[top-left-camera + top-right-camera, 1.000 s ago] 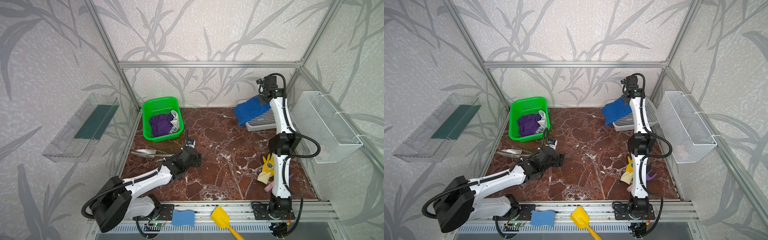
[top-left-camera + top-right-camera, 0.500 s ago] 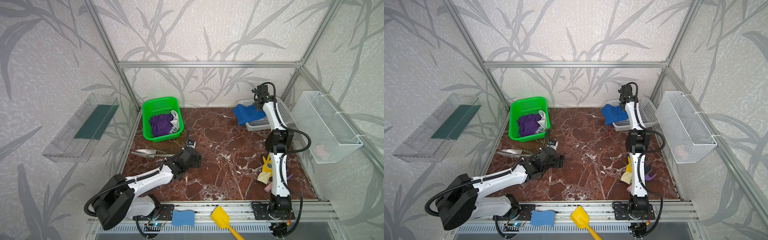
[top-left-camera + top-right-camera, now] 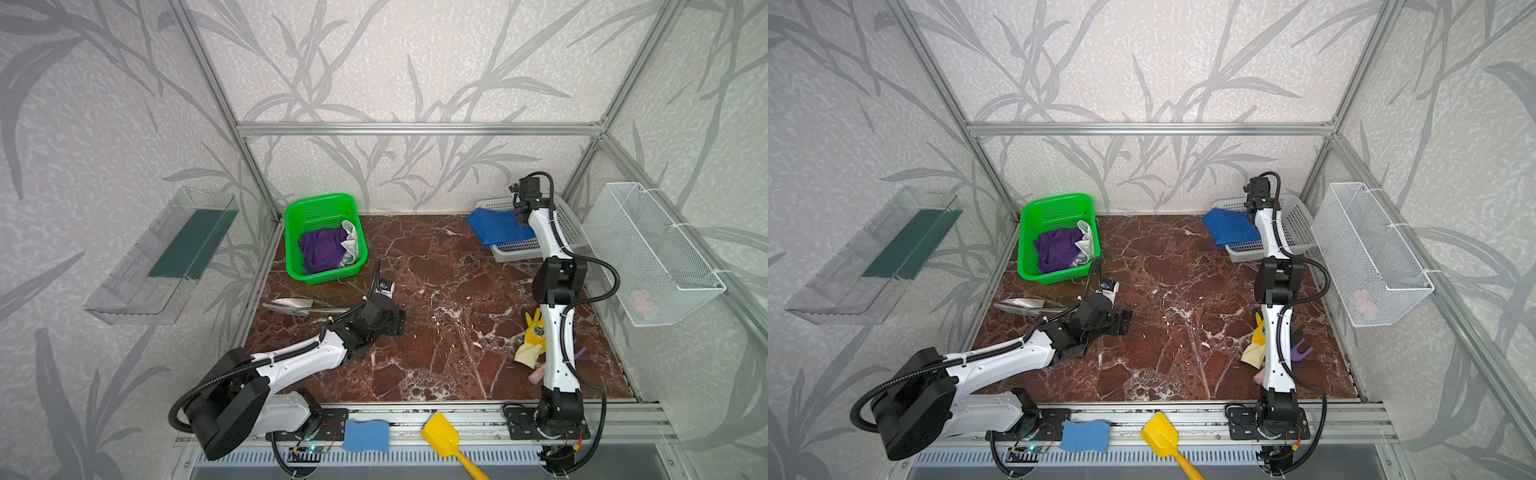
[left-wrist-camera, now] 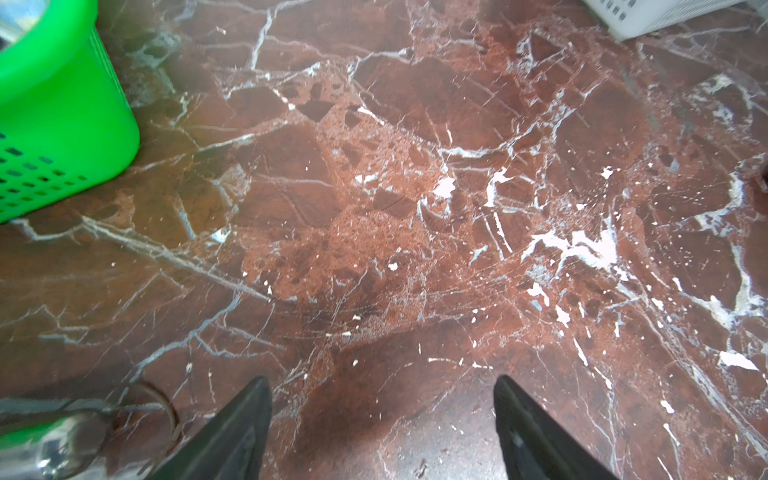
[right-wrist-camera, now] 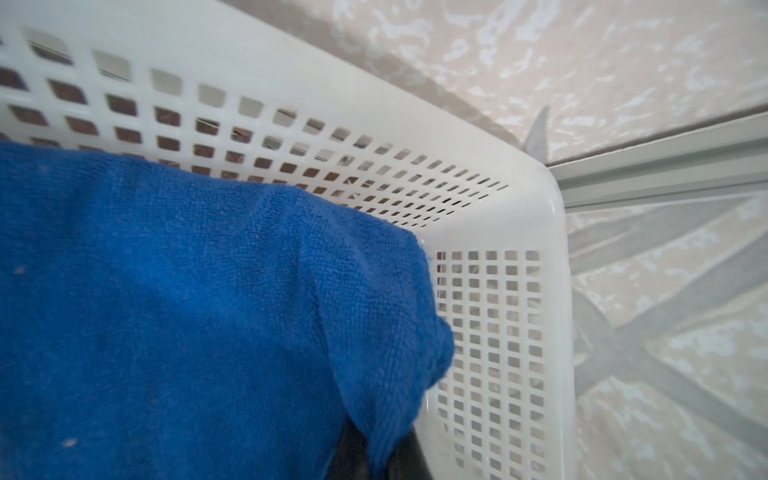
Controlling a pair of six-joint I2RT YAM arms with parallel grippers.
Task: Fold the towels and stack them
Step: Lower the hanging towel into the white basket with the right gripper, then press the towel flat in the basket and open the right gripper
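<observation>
Well, cream towel print illegible; right claw grips blue towel

centre of marble tabletop left bare | far-left corner taken by green basket | far-right blocked by white basket, rim overhung by blue towel | metal scoop laid at left edge

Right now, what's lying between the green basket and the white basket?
Nothing: only bare marble floor separates the green basket from the white basket, as both top views show.
</observation>
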